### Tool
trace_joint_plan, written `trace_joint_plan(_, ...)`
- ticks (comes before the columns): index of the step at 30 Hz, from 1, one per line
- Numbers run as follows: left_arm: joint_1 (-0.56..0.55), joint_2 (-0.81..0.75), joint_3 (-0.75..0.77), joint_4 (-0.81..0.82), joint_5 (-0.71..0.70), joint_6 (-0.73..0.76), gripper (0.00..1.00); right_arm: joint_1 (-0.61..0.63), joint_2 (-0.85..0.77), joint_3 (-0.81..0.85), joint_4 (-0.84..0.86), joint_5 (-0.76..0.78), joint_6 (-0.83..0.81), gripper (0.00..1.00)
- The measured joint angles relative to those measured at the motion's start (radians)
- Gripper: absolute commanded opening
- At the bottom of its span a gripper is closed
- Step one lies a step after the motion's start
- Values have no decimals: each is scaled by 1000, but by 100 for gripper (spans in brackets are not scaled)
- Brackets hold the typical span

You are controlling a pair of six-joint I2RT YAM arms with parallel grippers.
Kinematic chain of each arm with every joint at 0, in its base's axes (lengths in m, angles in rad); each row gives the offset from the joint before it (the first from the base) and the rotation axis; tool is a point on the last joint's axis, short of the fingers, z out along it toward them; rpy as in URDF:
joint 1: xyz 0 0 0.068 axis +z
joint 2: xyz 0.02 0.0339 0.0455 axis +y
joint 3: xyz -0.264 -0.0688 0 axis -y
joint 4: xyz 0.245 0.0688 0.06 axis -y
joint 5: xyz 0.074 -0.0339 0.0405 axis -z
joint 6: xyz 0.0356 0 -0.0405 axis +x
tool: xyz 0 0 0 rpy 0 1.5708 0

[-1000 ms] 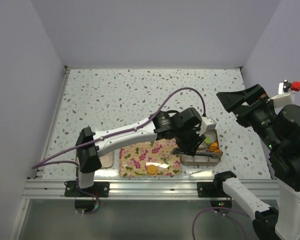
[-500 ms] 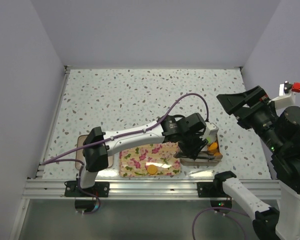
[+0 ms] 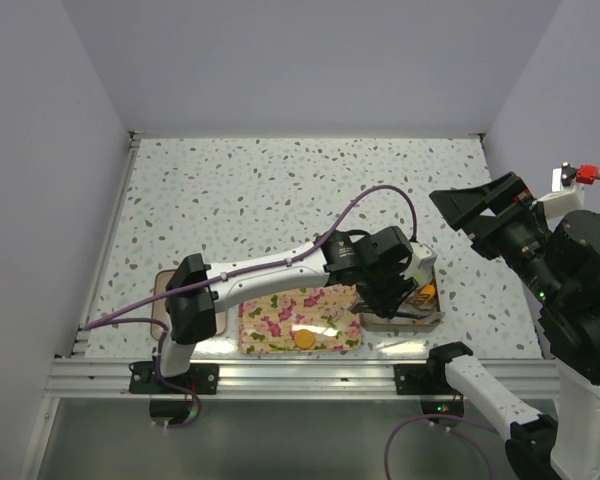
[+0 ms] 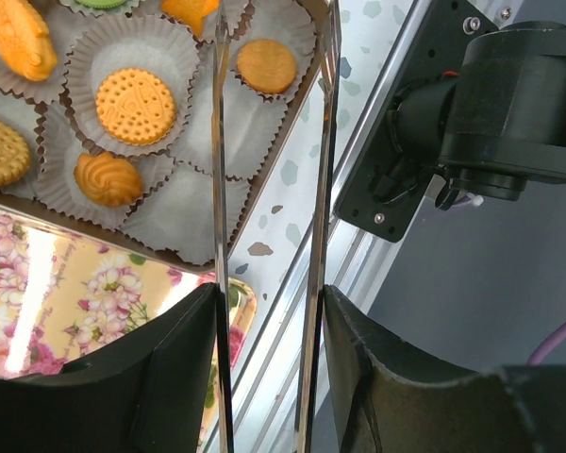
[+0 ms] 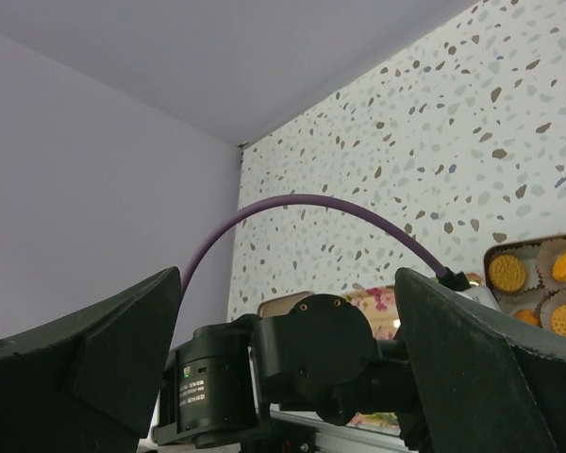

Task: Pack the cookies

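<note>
From above, the left gripper (image 3: 385,298) hangs over a shallow brown-rimmed box (image 3: 435,300) at the near right of the speckled table (image 3: 280,200). The box sits just beside a flowered rectangular tray (image 3: 280,318) carrying one round orange cookie (image 3: 302,339), and the right gripper (image 3: 480,212) is held high at the far right. On the left wrist camera the thin fingers (image 4: 219,189) stand parted, pinching nothing, while the cookies (image 4: 135,106) sit in white pleated paper cups (image 4: 184,212) inside the box; a small round one seems to lie in its cup between the tips. The right wrist camera shows that arm's fingers (image 5: 85,359) spread wide and empty.

Floral-patterned tray (image 3: 275,318) on speckled table (image 3: 280,200), white paper cups (image 4: 184,212) just beside.
</note>
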State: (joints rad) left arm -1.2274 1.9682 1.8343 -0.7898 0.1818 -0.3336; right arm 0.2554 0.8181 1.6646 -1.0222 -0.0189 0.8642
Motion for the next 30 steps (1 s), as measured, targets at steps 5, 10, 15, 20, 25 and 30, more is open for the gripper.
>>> trace_joint_plan(5, 2, -29, 0, -21, -33, -6, 52, 0, 0, -37, 12, -3, 14, 99)
trace_joint_plan(10, 11, -158, -35, -76, -93, -16, 52, 0, 0, -53, 29, -6, 19, 99)
trace_joint_plan(15, 34, -368, -134, -156, -164, -42, 51, 0, 0, -73, 72, -26, 27, 99)
trace_joint_plan(20, 43, -546, -282, -233, -206, -79, 50, 0, 0, -132, 113, -40, 46, 99)
trace_joint_plan(25, 42, -640, -433, -320, -203, -113, 47, 0, 0, -169, 134, -60, 62, 99)
trace_joint_plan(30, 42, -731, -539, -397, -192, -148, 47, 0, 0, -200, 166, -79, 72, 99)
